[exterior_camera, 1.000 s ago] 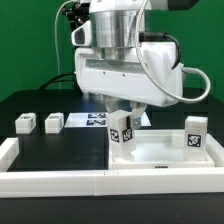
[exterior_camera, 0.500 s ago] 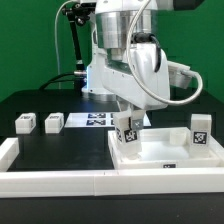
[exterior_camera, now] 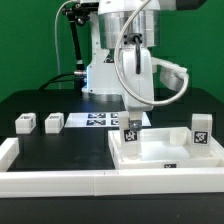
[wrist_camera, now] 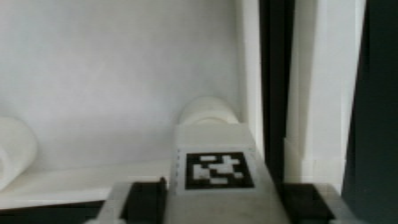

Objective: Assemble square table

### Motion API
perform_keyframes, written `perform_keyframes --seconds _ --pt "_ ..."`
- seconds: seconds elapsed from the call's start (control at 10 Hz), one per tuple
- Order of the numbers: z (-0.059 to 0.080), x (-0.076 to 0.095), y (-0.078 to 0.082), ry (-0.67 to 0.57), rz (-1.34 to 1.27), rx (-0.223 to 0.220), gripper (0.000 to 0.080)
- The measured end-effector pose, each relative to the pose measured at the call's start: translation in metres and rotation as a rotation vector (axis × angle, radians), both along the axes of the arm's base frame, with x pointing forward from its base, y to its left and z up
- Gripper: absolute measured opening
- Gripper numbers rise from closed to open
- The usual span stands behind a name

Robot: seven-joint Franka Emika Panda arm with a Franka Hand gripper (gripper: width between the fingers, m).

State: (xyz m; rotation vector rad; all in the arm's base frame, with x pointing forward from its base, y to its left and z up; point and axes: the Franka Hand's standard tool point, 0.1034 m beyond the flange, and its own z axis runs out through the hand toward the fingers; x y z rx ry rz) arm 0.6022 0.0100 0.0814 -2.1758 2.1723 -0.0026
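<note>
The white square tabletop (exterior_camera: 165,152) lies tray-like at the exterior view's right. My gripper (exterior_camera: 130,124) is shut on a white tagged leg block (exterior_camera: 131,136) and holds it upright over the tabletop's near-left corner. In the wrist view the leg (wrist_camera: 217,160) runs away from my gripper (wrist_camera: 222,202) toward the tabletop's inner surface (wrist_camera: 107,80), close beside the raised rim (wrist_camera: 313,90), with dark fingers (wrist_camera: 150,198) on both sides of it. Another leg (exterior_camera: 201,130) stands at the tabletop's right. Two loose legs (exterior_camera: 24,122) (exterior_camera: 53,122) sit on the black table at left.
The marker board (exterior_camera: 95,120) lies behind the tabletop, near the robot base. A long white border rail (exterior_camera: 90,182) runs along the front and turns up the left side (exterior_camera: 8,150).
The arm has swung from wide across the scene to upright. The held leg has moved slightly to the exterior view's right and straightened over the tabletop corner.
</note>
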Motion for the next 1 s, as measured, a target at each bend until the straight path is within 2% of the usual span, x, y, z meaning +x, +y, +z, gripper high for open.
perform_keyframes --seconds 0.1,0.2,0.3,1.0 --pt "-0.0001 -0.0003 0.0002 0.0 0.036 -0.001 0.042" --pt "-0.0003 -0.0008 0.0004 0.001 0.079 -0.003 0.0552" --pt "-0.0004 -0.0011 0.0008 0.0 0.141 -0.005 0.0633" --pt "-0.0018 -0.0024 -0.0054 -0.03 0.779 -0.037 0.0648"
